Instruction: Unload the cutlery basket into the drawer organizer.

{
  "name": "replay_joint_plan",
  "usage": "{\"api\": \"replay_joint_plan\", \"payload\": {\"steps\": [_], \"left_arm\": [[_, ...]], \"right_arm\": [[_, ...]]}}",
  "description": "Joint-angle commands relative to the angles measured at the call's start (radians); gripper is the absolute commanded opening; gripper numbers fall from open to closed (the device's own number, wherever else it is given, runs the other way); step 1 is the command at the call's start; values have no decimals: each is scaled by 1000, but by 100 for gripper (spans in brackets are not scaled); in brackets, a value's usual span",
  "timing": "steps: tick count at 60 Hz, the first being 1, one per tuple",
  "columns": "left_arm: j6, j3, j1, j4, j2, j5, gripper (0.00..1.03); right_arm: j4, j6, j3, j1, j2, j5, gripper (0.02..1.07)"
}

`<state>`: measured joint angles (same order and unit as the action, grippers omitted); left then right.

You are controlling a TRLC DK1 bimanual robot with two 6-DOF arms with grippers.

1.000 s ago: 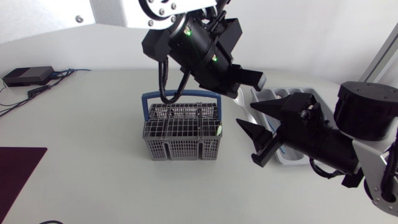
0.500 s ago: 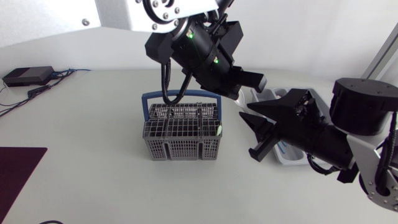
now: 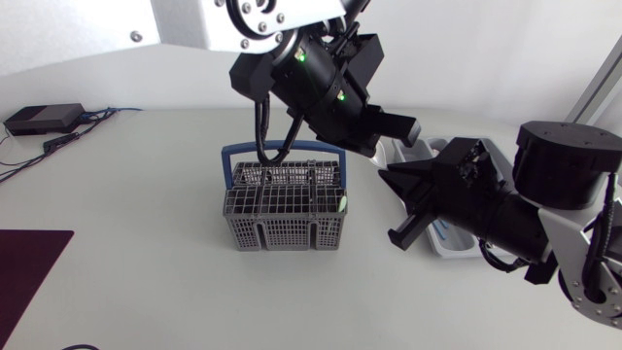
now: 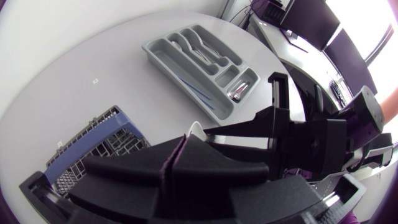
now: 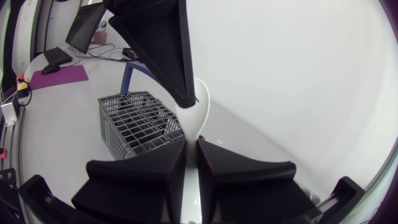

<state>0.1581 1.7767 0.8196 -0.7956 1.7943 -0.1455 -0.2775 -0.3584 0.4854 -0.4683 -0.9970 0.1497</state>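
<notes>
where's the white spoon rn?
Right wrist view: the spoon is off the table beside the basket, its handle clamped by the right gripper, its bowl end at the left gripper.

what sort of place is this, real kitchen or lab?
Probably a robotics lab bench, not a kitchen: the left arm and right arm work over a plain white table with a cutlery basket and a loose drawer organizer.

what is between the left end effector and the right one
A white spoon, shown in the right wrist view: the left end effector grips its upper end, and it runs down between the right end effector's fingers.
</notes>
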Motion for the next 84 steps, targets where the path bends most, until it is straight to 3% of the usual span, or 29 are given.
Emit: {"api": "replay_joint_plan", "payload": {"steps": [1, 6, 9, 17, 22, 26, 43, 55, 60, 68, 84], "left_arm": [[23, 9, 7, 6, 20, -8, 16], [26, 12, 4, 9, 20, -8, 18], [27, 13, 3, 9, 19, -8, 27], [34, 26, -22, 10, 5, -8, 68], [32, 29, -48, 15, -13, -8, 85], [29, 30, -68, 18, -24, -8, 92], [-32, -13, -162, 16, -98, -3, 97], [-100, -91, -177, 7, -131, 9, 97], [-112, -115, -177, 4, -138, 9, 97], [-135, -152, -171, -2, -142, 11, 97], [-170, -209, -152, -7, -138, 27, 97]], "right_arm": [[0, 12, 10, -1, 1, 14, 9], [12, 12, 7, -1, 14, 30, 9], [17, 12, 4, -1, 18, 31, 9], [57, 4, -5, 8, 49, 74, 9], [81, -7, -19, 30, 77, 108, 9], [126, -24, -22, 66, 101, 166, 9], [313, -168, -41, 384, 156, 516, 9], [511, -471, -22, 640, 90, 732, 9], [577, -602, -1, 720, 34, 775, 9], [822, -942, 113, 873, -170, 847, 8], [1123, -1439, 371, 1060, -537, 844, 8]]}}
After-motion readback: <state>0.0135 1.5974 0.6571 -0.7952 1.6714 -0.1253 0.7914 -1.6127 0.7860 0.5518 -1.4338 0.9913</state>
